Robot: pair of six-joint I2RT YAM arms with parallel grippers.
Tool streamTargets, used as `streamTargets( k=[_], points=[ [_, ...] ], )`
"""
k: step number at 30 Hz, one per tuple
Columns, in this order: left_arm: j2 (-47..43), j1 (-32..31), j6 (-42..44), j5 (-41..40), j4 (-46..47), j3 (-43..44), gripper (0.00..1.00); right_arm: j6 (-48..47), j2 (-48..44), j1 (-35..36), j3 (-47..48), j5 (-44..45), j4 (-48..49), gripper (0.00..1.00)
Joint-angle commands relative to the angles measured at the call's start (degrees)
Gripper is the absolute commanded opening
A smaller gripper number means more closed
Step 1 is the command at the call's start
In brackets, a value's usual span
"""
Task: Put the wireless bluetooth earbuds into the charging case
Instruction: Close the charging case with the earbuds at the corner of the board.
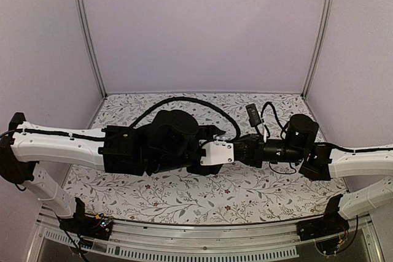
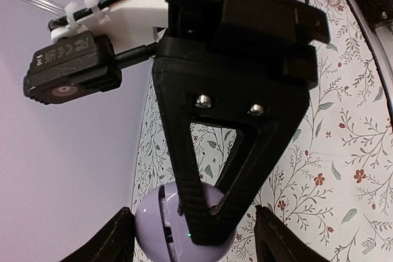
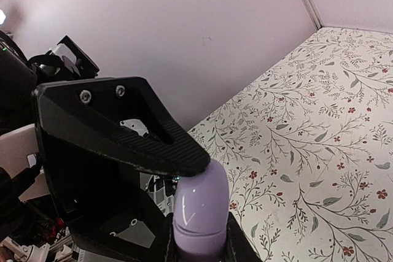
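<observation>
The right end effector (image 3: 195,210) is closed on the purple charging case (image 3: 202,194). Its ribbed finger (image 3: 153,145) presses on one face of the case and its other finger on the opposite face, so the case is clamped between them, off the bench (image 1: 184,194). The left end effector (image 2: 193,213) stands open. In the left wrist view its two dark fingertips (image 2: 120,237) rise at the bottom corners on either side of the case (image 2: 153,231). Whether either tip touches the shell cannot be told. In that view the right end effector's triangular finger crosses the front of the case and hides much of it. The right arm's wrist camera (image 2: 67,72) hangs just beside it on a white bracket. From above, the two arms meet nose to nose over the middle of the flower-patterned bench and their black wrists cover the case entirely. A black cable (image 1: 184,99) loops over the far part of the cloth. The case is a glossy lilac, egg-like shell with a thin seam around it and a tiny green light (image 2: 189,235) near its lower edge. The earbuds cannot be made out in any view.
</observation>
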Motion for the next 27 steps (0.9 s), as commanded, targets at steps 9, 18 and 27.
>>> streamTargets(
  k=[9,18,27],
  points=[
    [2.1,1.7,-2.9,5.8,-3.0,-0.9,0.68,0.0,0.1,-0.7,3.7,1.3,7.8,0.00],
    [2.4,2.5,-3.2,6.9,-3.7,-0.4,0.52,0.1,0.4,-0.7,3.7,0.9,7.9,0.00],
    [2.9,2.6,-2.2,7.8,-4.7,0.0,0.34,0.3,0.3,-0.7,3.6,1.1,8.0,0.00]
  ],
)
